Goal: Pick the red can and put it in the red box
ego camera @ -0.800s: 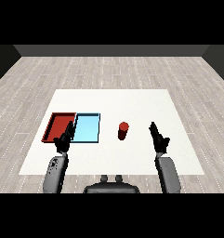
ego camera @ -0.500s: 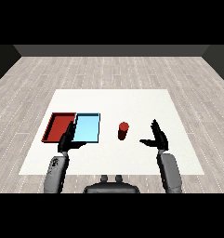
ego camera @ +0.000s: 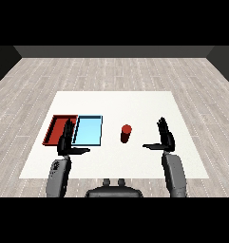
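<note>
**Hands spread open, can untouched at table centre**

Both hands are seen opened out since 0.8 s ago, when their fingers were bunched and pointed forward. Nothing is held by either. The right hand (ego camera: 165,138) is now raised with fingers straight and thumb stretched toward 9 o'clock; it has been moved slightly away from the red can (ego camera: 126,133), and a clear gap is left between them. The left hand (ego camera: 67,141) is likewise flattened, thumb pointed to 3 o'clock, and is seen overlapping the near edges of the two trays.

The white table (ego camera: 135,102) is unchanged. At 9 o'clock of the can, the light blue tray (ego camera: 90,128) and the red tray (ego camera: 58,126) lie side by side, touching; nothing is seen inside either. The can stands upright near the table's middle, just beside the blue tray, outside both. No object is found between the can and the right hand.
</note>
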{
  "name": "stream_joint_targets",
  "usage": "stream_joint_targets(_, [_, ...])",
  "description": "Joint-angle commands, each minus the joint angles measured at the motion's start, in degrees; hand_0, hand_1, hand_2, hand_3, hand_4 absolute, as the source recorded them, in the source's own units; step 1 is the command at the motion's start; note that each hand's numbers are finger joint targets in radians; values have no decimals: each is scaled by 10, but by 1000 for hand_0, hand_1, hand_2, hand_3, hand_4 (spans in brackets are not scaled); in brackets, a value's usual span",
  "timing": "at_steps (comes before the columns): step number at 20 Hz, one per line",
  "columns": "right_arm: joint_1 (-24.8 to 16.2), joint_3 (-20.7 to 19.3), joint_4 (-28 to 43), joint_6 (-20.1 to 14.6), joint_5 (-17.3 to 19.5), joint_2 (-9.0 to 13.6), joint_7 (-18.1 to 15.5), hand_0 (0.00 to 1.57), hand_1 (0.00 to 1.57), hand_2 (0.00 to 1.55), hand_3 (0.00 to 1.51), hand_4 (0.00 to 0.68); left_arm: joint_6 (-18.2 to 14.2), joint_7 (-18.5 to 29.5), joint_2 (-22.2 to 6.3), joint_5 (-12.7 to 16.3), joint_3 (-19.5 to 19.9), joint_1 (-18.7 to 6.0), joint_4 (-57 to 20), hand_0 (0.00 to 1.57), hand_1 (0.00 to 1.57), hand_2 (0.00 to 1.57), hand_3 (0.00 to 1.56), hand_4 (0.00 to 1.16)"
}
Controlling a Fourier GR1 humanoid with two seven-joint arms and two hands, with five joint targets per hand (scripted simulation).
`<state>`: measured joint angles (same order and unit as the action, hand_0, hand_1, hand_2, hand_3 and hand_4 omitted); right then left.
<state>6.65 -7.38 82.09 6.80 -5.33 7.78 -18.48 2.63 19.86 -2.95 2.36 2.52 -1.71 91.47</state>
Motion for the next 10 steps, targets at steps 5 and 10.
stream_joint_targets(5, [-6, -18, -42, 32, -5, 12, -64, 0, 0, 0, 0, 0, -11, 27, 9, -3, 3, -18, -16, 0, 0, 0, 0, 0])
stream_joint_targets(10, [10, -5, -15, 14, -18, -9, -10, 0, 0, 0, 0, 0, -23, -3, 22, -8, -18, -6, 31, 0, 0, 0, 0, 0])
